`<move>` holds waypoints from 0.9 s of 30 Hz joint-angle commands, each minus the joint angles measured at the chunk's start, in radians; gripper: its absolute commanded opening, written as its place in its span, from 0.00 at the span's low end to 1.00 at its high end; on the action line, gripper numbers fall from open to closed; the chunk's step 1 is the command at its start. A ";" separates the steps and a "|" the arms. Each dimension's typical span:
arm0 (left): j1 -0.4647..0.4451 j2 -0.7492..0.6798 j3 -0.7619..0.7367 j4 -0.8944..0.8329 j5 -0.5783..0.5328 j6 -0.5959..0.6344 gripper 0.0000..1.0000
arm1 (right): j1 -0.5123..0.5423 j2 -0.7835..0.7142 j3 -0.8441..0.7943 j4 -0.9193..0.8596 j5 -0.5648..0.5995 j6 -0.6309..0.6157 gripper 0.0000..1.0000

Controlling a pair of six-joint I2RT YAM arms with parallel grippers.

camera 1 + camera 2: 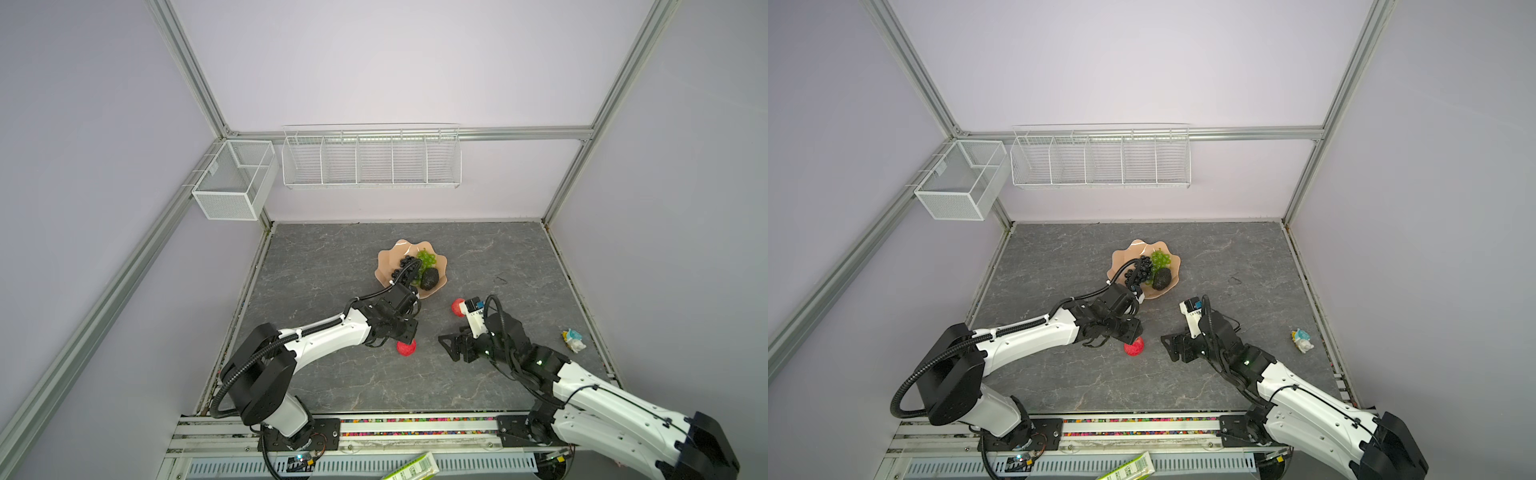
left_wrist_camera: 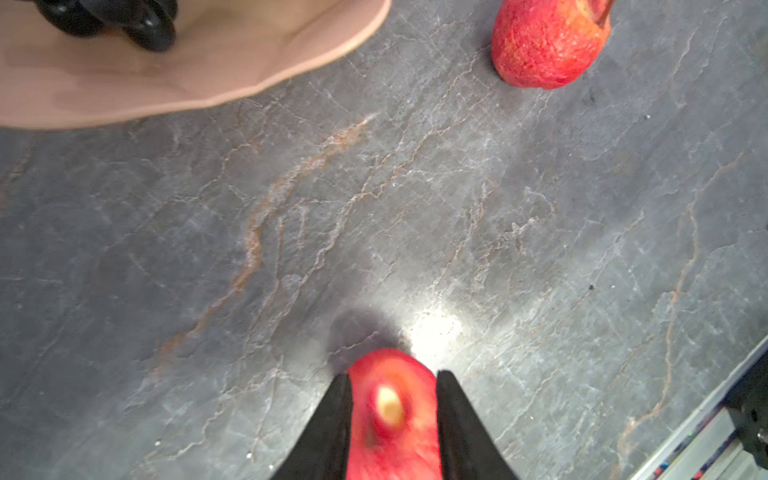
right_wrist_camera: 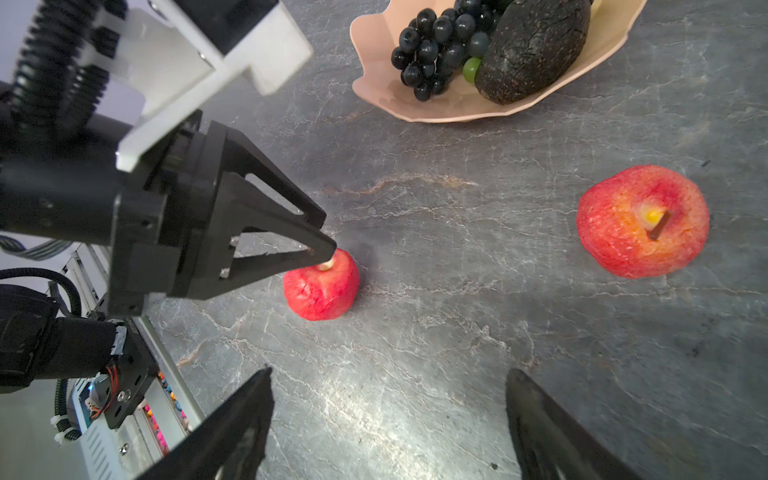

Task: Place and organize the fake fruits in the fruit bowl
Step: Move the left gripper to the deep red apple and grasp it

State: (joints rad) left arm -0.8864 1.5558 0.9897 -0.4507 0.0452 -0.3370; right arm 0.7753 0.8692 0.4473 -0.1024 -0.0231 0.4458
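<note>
My left hand (image 2: 392, 374) clamps an apple (image 2: 390, 436) on the worktop (image 2: 415, 208) near the fruit bowl (image 2: 249, 62); right hand (image 3: 388, 370) spread apart.

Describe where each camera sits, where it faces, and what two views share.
Top views: high at the front, looking down on the grey marbled table; left arm and right arm show.
Left wrist: behind the left hand gripping a red fake apple, facing the tabletop.
Right wrist: behind the open right hand, facing the tabletop.
Shared: both wrist views show the scalloped peach bowl.
</note>
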 commanded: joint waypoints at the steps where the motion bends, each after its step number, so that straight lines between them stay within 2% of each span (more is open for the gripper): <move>1: 0.027 -0.019 0.059 -0.002 -0.030 0.003 0.34 | 0.006 0.010 0.027 0.023 0.007 -0.010 0.88; 5: 0.058 0.004 0.077 -0.009 -0.013 0.035 0.36 | 0.006 0.037 0.039 0.027 0.005 -0.020 0.88; 9: 0.059 -0.031 0.043 -0.034 -0.069 0.071 0.57 | 0.007 0.051 0.038 0.038 -0.007 -0.019 0.88; 12: 0.059 -0.098 -0.015 -0.076 -0.162 0.076 0.68 | 0.006 0.052 0.028 0.051 -0.005 -0.017 0.88; 15: 0.059 -0.120 -0.048 -0.145 -0.259 0.049 0.70 | 0.006 0.069 0.031 0.061 -0.010 -0.019 0.88; 19: 0.061 -0.120 -0.098 -0.081 -0.369 0.017 0.74 | 0.006 0.112 0.042 0.091 -0.031 -0.018 0.88; 23: 0.085 -0.032 -0.076 -0.030 -0.250 0.031 0.74 | 0.006 0.139 0.059 0.099 -0.058 -0.009 0.89; 27: 0.084 -0.045 -0.114 0.021 -0.153 0.005 0.75 | 0.008 0.111 0.041 0.102 -0.047 -0.002 0.88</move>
State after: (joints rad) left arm -0.8028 1.5227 0.8913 -0.4755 -0.1738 -0.3038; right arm 0.7761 1.0027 0.4789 -0.0284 -0.0586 0.4412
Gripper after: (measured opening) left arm 0.745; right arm 0.885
